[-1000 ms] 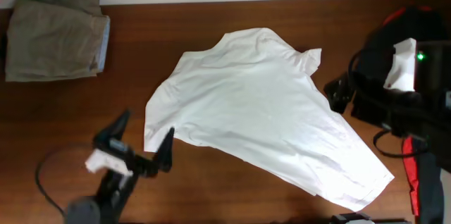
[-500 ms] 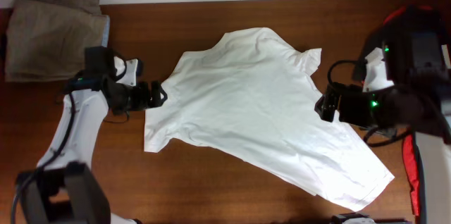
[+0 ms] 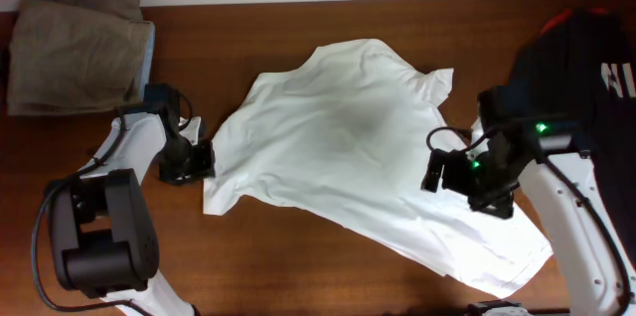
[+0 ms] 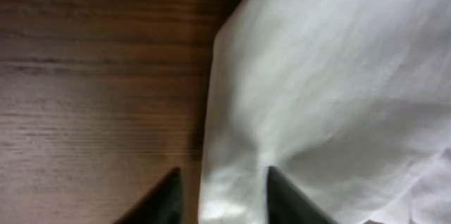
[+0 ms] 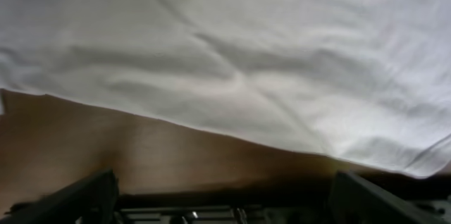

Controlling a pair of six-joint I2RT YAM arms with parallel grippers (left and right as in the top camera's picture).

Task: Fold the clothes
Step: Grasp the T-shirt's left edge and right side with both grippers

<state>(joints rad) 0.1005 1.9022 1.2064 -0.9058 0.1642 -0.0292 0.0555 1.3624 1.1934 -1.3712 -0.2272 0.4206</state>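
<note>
The clothes, a wrinkled white T-shirt [image 3: 338, 147], lie spread flat and slanted across the middle of the brown table. My left gripper [image 3: 194, 162] sits low at the shirt's left sleeve. In the left wrist view the sleeve edge [image 4: 232, 111] runs between its two dark fingertips, which stand narrowed but still apart around the left gripper [image 4: 222, 196]. My right gripper [image 3: 437, 170] hovers over the shirt's right side. Seen from the right wrist, the right gripper [image 5: 222, 196] is wide open above bare wood, with the shirt's hem [image 5: 246, 55] just ahead.
A folded olive-khaki garment [image 3: 75, 50] lies at the back left corner. A black shirt with red trim [image 3: 586, 58] is heaped at the right edge behind the right arm. Bare table wood [image 3: 298, 256] shows in front of the shirt.
My left gripper came down to the sleeve's left edge and its jaws narrowed around it. My right arm came down over the shirt's right side.
</note>
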